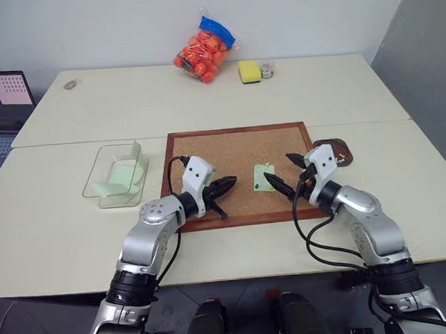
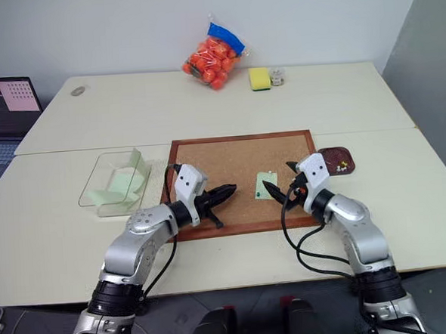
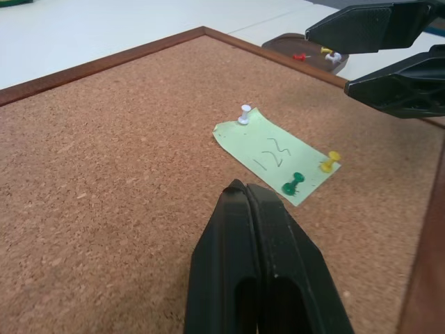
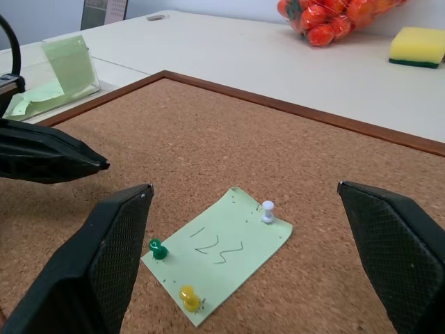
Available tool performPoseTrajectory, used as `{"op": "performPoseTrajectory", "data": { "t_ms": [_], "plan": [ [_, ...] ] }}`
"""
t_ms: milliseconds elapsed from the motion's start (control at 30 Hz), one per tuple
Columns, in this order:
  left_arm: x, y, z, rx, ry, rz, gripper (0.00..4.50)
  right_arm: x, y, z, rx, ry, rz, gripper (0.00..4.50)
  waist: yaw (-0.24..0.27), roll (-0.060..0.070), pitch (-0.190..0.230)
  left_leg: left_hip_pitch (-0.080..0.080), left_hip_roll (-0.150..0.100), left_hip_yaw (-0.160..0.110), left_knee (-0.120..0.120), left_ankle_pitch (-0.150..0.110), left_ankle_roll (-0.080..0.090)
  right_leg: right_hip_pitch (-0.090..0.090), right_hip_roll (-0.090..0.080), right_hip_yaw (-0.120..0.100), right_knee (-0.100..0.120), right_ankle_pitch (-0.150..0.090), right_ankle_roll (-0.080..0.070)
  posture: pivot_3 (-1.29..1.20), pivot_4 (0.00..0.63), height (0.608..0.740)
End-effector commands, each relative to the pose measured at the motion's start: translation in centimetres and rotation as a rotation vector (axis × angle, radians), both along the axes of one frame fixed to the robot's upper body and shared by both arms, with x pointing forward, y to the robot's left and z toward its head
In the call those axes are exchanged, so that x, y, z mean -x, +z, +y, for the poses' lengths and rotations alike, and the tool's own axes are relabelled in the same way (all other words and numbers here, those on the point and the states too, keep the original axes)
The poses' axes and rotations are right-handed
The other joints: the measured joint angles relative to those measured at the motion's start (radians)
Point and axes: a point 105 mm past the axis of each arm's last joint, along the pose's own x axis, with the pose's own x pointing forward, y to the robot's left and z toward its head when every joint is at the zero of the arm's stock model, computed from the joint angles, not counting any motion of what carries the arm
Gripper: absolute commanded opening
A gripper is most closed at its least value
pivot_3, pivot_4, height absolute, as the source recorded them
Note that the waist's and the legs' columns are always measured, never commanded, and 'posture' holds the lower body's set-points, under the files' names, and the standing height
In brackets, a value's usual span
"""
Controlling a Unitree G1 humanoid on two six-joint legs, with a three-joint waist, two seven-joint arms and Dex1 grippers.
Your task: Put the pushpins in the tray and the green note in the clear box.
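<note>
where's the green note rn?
Green note lies on the cork board, right of centre, held by three pushpins, just ahead of the open right claw.

left arm: shiny silver-grey metal shell, rounded and smooth, with a black ring at the joints
right arm: same shiny silver-grey shell, with black bands near the bottom
wrist blocks: a small white box sits on top of each wrist, with tiny dark dots on its side
left end effector (image 1: 223,188): two black plastic fingers, long and pointed like a beak
right end effector (image 1: 282,174): two black plastic fingers, wide and flat, with a bumpy criss-cross pattern on the inner faces
cables: thin black wires loop out from each wrist and hang beside the arms
lower arms: black ribbed cuffs near the elbows
</note>
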Motion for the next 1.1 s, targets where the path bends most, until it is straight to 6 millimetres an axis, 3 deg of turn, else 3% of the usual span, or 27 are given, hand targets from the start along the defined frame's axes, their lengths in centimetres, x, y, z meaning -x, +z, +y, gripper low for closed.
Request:
{"op": "performPoseTrajectory", "data": {
  "t_ms": [33, 200, 333, 567, 1033, 1067, 1100],
  "plan": [
    [-0.6, 0.0, -0.8, 0.006, -0.005, -0.031, 0.02, -0.8, 1.6, 0.4, -0.002, -0.012, -0.076, 4.50, 0.000, 0.000, 0.000, 0.000, 0.000, 0.000, 0.000, 0.000, 0.000, 0.000, 0.000, 0.000, 0.000, 0.000, 0.000, 0.00, 0.150, 0.740],
    [-0.4, -4.2, -1.1, -0.044, 0.005, 0.091, 0.02, -1.7, 1.6, 0.8, 0.009, -0.034, -0.084, 4.50, 0.000, 0.000, 0.000, 0.000, 0.000, 0.001, 0.000, 0.000, 0.000, 0.000, 0.000, 0.000, 0.000, 0.001, 0.000, 0.00, 0.150, 0.740],
    [0.2, -5.5, -1.4, -0.056, -0.010, 0.111, 0.02, -2.1, 1.3, 1.1, 0.026, -0.034, -0.078, 4.50, 0.001, 0.003, -0.002, 0.002, 0.000, 0.001, 0.000, 0.000, 0.000, 0.002, 0.000, 0.000, 0.001, 0.001, -0.001, 0.00, 0.150, 0.740],
    [0.1, -4.9, -1.8, -0.048, -0.008, 0.082, 0.02, -2.7, -0.4, 1.8, 0.075, -0.015, -0.033, 4.50, 0.001, 0.004, -0.003, 0.002, 0.000, 0.001, 0.001, 0.000, 0.000, 0.002, 0.000, 0.000, 0.001, 0.001, -0.001, 0.00, 0.150, 0.740],
    [0.0, -4.5, -1.8, -0.058, 0.018, 0.040, 0.02, -4.3, -1.6, 2.4, 0.087, -0.023, 0.009, 4.50, 0.003, 0.005, -0.003, 0.002, -0.001, 0.000, 0.002, 0.000, 0.000, 0.003, 0.000, 0.000, 0.001, 0.001, 0.000, 0.00, 0.150, 0.740],
    [0.0, -4.4, -1.8, -0.056, 0.022, 0.035, 0.00, -4.4, -1.7, 2.4, 0.080, -0.027, 0.013, 4.13, 0.003, 0.005, -0.003, 0.002, -0.001, 0.001, 0.002, 0.000, 0.000, 0.003, 0.000, 0.000, 0.001, 0.001, 0.000, 0.00, 0.150, 0.740],
    [-0.1, -4.3, -1.8, -0.055, 0.030, 0.026, 0.00, -4.4, -1.7, 2.5, 0.078, -0.028, 0.014, 4.05, 0.002, 0.005, -0.003, 0.002, -0.001, 0.001, 0.002, 0.000, 0.000, 0.003, 0.000, 0.000, 0.001, 0.001, -0.001, 0.00, 0.150, 0.740]
  ]
}}
